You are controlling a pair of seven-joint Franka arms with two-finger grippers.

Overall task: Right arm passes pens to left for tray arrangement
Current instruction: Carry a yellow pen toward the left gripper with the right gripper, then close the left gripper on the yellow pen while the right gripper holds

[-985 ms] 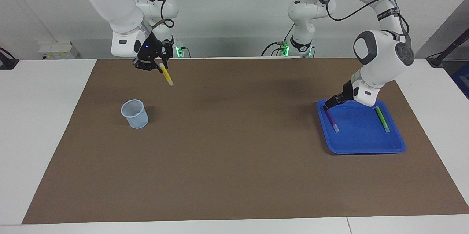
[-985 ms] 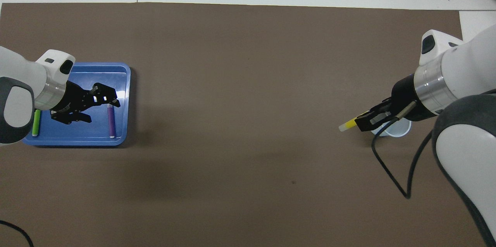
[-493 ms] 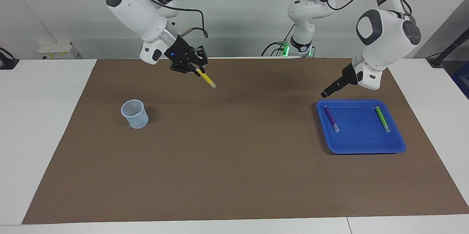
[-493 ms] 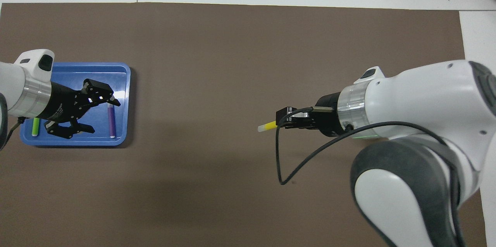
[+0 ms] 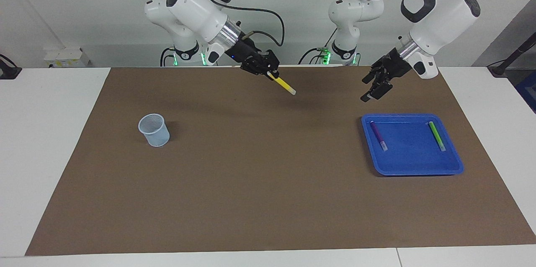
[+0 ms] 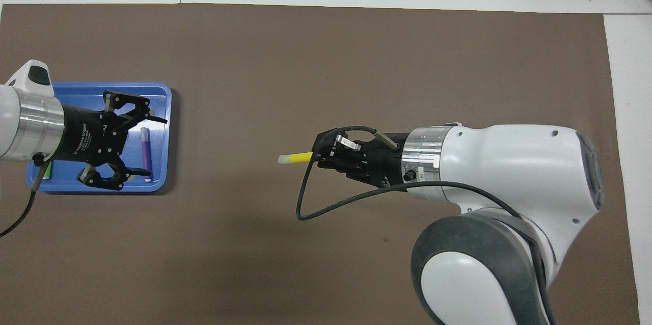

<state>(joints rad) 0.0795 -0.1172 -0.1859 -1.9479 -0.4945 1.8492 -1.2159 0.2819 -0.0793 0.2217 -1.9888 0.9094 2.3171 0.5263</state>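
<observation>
With fingertips pinched on one end, right gripper (image 5: 264, 68) carrying slim yellow marker pen (image 5: 284, 86), pale tip foremost, presumably offered for handover. Left gripper (image 5: 374, 85) spread wide, empty, raised above shallow blue plastic tray (image 5: 418, 168). Purple pen (image 5: 378, 134) and green pen (image 5: 436, 135) lying inside tray, at opposite edges. Translucent cup (image 5: 154, 130) well apart from tray.

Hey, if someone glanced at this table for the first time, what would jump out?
The right gripper is up over the brown mat, shut on a yellow pen. The open left gripper hangs above the blue tray, where a purple pen and a green pen lie apart.
</observation>
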